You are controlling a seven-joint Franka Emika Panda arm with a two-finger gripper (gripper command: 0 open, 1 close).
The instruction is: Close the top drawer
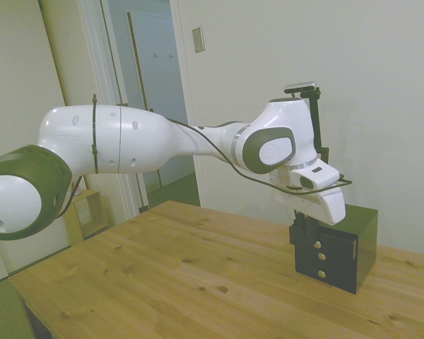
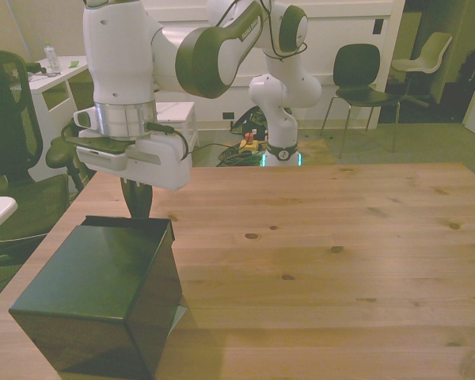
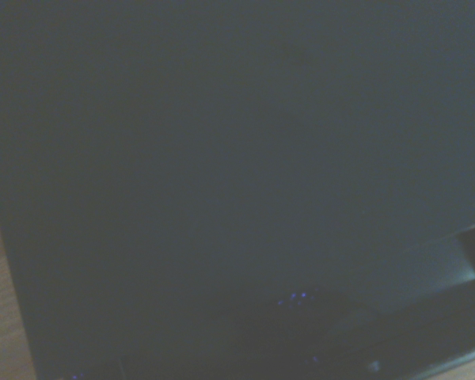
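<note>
I see the dark two-finger gripper [image 1: 302, 229] pointing down, right at the front top edge of the small black box cabinet [image 1: 360, 244]; fingers are too dark against the cabinet, so I cannot tell if they are apart or together. Contact with the top drawer [image 1: 319, 240] also unclear. In the side view that flat black drawer front with its small round pale-gold knob [image 1: 317, 244] sits at about 4 o'clock, just under the white wrist housing [image 1: 318, 191], sticking out a little past the two same black drawers below. In the front view the gripper [image 2: 137, 202] hangs just behind the cabinet [image 2: 103, 293], which stands at 8 o'clock on the wooden table [image 2: 324, 261]. Wrist view: nearly all blurred dark cabinet surface [image 3: 222, 174], a sliver of wood at the edge.
</note>
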